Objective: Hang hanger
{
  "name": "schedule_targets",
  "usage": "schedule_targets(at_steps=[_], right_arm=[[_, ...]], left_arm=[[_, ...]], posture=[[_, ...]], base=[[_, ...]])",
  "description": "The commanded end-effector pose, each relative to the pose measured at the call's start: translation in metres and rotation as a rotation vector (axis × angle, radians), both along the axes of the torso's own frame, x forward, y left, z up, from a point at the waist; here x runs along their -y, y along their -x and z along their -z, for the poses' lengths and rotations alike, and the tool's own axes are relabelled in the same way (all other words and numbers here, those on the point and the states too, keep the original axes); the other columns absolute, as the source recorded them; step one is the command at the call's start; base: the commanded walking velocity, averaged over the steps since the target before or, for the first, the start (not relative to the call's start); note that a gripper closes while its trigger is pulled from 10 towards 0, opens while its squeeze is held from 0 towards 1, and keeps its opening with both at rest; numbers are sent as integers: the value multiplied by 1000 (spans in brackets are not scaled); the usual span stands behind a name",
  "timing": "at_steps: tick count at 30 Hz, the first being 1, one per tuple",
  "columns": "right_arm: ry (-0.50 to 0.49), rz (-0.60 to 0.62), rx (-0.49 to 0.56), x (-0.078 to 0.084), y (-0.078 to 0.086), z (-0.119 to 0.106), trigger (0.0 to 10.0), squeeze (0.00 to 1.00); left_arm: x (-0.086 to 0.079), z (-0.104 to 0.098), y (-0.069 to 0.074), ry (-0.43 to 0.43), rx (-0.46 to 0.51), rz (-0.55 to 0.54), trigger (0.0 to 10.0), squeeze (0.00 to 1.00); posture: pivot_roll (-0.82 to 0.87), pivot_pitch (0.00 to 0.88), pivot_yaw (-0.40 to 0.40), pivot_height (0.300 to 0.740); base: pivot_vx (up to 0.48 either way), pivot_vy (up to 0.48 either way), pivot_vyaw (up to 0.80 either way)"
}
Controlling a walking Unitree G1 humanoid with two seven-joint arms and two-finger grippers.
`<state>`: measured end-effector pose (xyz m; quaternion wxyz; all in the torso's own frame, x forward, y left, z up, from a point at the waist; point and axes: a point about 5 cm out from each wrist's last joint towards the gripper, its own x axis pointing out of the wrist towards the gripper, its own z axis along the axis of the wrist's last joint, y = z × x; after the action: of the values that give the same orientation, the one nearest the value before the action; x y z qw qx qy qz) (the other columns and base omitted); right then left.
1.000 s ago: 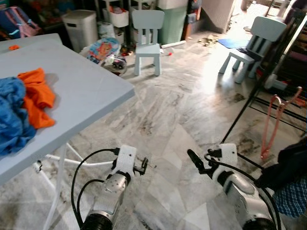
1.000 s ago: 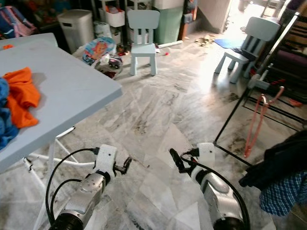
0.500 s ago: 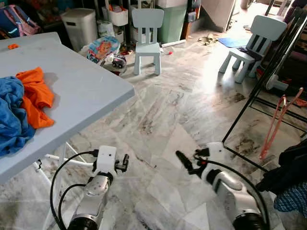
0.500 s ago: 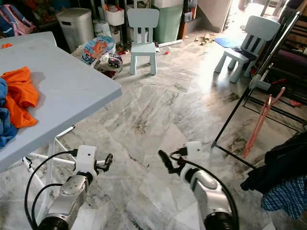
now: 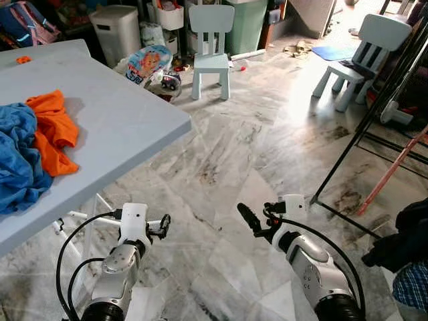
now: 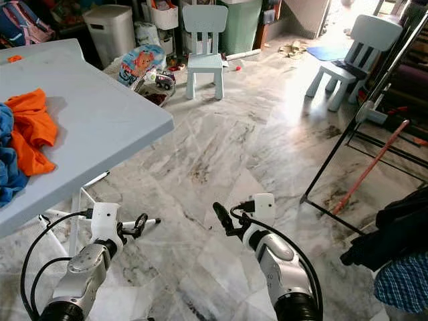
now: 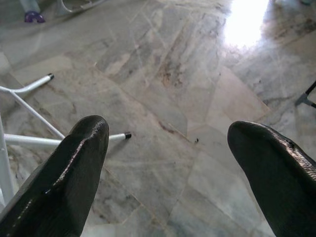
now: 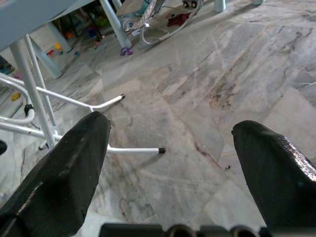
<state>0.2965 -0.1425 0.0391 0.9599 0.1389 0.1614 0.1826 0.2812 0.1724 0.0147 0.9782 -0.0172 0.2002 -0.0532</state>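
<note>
A pink hanger (image 5: 394, 170) slants against the black clothes rack (image 5: 374, 100) at the far right, partly cut off by the picture's edge. Dark and blue checked clothes (image 5: 404, 234) hang low on that rack. My left gripper (image 5: 162, 226) hovers over the marble floor beside the table's legs, open, with its fingers (image 7: 81, 163) wide apart and nothing between them. My right gripper (image 5: 249, 217) is held low over the floor in the middle, well left of the hanger. It is open too, its fingers (image 8: 276, 168) spread with only floor behind them.
A grey folding table (image 5: 134, 127) on my left carries an orange cloth (image 5: 53, 130) and a blue cloth (image 5: 17, 164); its white legs (image 6: 80, 221) reach the floor near my left arm. Two small pale chairs (image 5: 210, 40), a white bin (image 5: 114, 33) and toys stand at the back.
The camera has barely shifted, but the hanger now slants more. Both arms now sit further left in the picture. The grippers stay open and hold nothing.
</note>
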Motion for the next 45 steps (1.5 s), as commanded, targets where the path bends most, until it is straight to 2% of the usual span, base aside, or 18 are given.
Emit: schedule_targets(at_steps=[1, 5, 7, 10, 13, 14, 18, 20, 21, 22, 23, 24, 27, 29, 31, 33, 39, 45], right_arm=[[-9, 11, 23, 7, -3, -7, 10000, 0], [-39, 66, 30, 31, -1, -15, 10000, 0], [-31, 76, 26, 35, 0, -15, 10000, 0], [-9, 120, 44, 51, 16, -19, 10000, 0], [-20, 137, 54, 54, 23, -23, 10000, 0], [-28, 135, 58, 49, 27, -25, 10000, 0], [22, 110, 80, 34, 32, -26, 10000, 0], [56, 106, 90, 33, 29, -26, 10000, 0], [41, 143, 70, 42, 20, -24, 10000, 0], [41, 143, 70, 42, 20, -24, 10000, 0], [21, 169, 48, 48, 12, -23, 10000, 0], [21, 169, 48, 48, 12, -23, 10000, 0], [-4, 137, 24, 35, 1, -25, 10000, 0], [-6, 129, 42, 28, 0, -28, 10000, 0], [-2, 125, 52, 25, 0, -30, 10000, 0], [18, 138, 84, 18, -4, -34, 10000, 0], [64, 85, 91, 11, -3, -34, 10000, 0], [47, 89, 76, 17, -3, -33, 10000, 0]], left_arm=[[5, -7, -5, 11, 21, 16, 10000, 0], [24, -13, -10, 35, 42, 70, 10000, 0], [29, -15, -12, 38, 45, 88, 10000, 0], [49, -21, -17, 74, 51, 170, 10000, 0], [54, -22, -18, 80, 51, 200, 10000, 0], [55, -22, -20, 52, 43, 214, 10000, 0], [48, -28, -29, 65, 42, 179, 10000, 0], [45, -31, -31, 86, 42, 165, 10000, 0], [45, -33, -29, 95, 45, 160, 10000, 0], [45, -33, -29, 95, 45, 160, 10000, 0], [43, -35, -27, 73, 69, 159, 10000, 0], [43, -35, -27, 73, 69, 159, 10000, 0], [32, -39, -22, -28, 122, 126, 10000, 0], [26, -39, -21, -46, 127, 117, 10000, 0], [24, -39, -20, -54, 126, 115, 10000, 0], [15, -39, -17, -75, 122, 99, 10000, 0], [9, -41, -16, -91, 116, 92, 10000, 0], [14, -47, -17, -93, 152, 81, 10000, 0]], posture=[[41, 124, 35, 740], [-14, 134, 63, 740], [-53, 139, 73, 740], [-76, 145, 90, 740], [-94, 145, 94, 740], [-109, 145, 92, 740], [-120, 148, 93, 740], [-113, 151, 84, 740], [-94, 150, 68, 740], [-94, 150, 68, 740], [-71, 154, 38, 740], [-71, 154, 38, 740], [-22, 159, 1, 740], [-5, 164, -1, 740], [-5, 164, -1, 740], [-2, 166, -4, 740], [10, 173, -10, 740], [25, 176, -28, 740]], base=[[0, 0, 0], [0, 0, 0], [0, 0, 0], [0, 0, 0], [0, 0, 0], [0, 0, 0], [0, 0, 0], [0, 0, 0], [0, 0, 0], [0, 0, 0], [0, 0, 0], [0, 0, 0], [0, 0, 0], [0, 0, 0], [0, 0, 0], [0, 0, 0], [0, 0, 0], [0, 0, 0]])
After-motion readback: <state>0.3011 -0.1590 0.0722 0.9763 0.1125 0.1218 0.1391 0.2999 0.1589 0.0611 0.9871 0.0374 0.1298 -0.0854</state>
